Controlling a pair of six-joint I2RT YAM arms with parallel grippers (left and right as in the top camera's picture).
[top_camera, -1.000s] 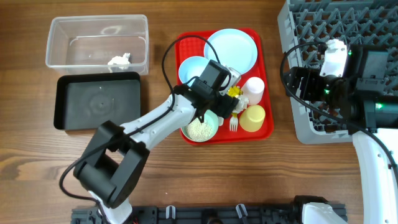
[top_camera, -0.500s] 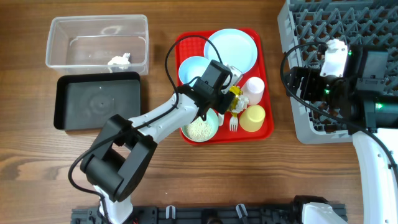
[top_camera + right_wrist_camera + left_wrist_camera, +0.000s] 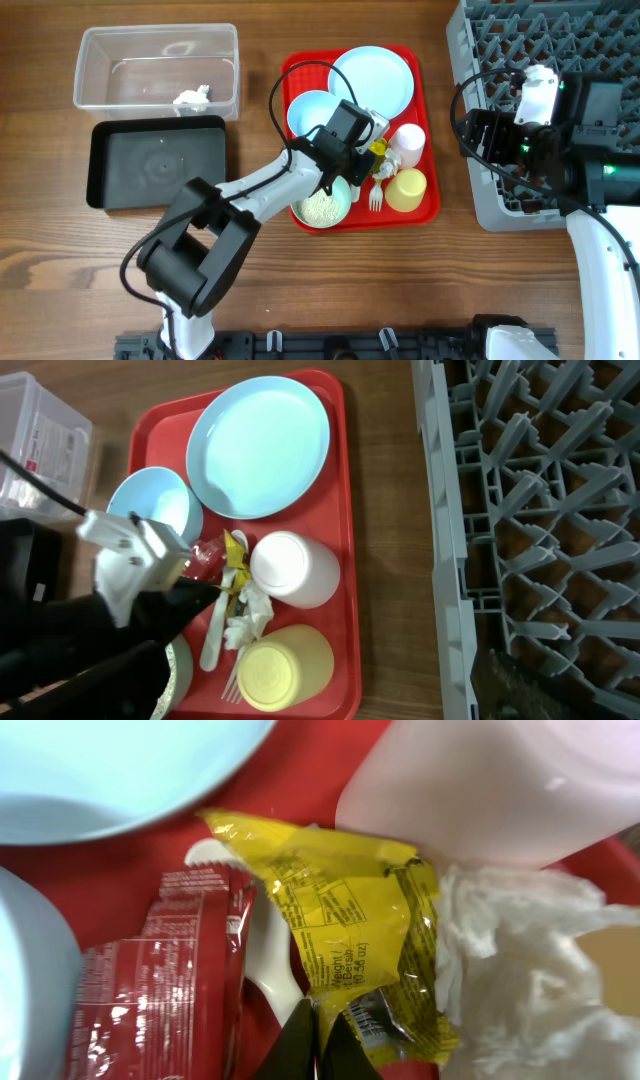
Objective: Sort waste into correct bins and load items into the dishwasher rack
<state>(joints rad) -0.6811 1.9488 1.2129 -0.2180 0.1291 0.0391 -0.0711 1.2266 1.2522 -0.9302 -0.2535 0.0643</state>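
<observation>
Left gripper [image 3: 318, 1042] — jaws seemingly pinching yellow wrapper [image 3: 350, 920].

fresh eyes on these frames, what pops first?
The crowded red tray at mid-table stands out: a pale blue plate, a bowl of white grains, a white cup and a yellow cup packed together. The left gripper is down among them, fingertips close together at the crumpled yellow wrapper, beside a red wrapper. At the right, the grey dishwasher rack shows no dishes.
</observation>
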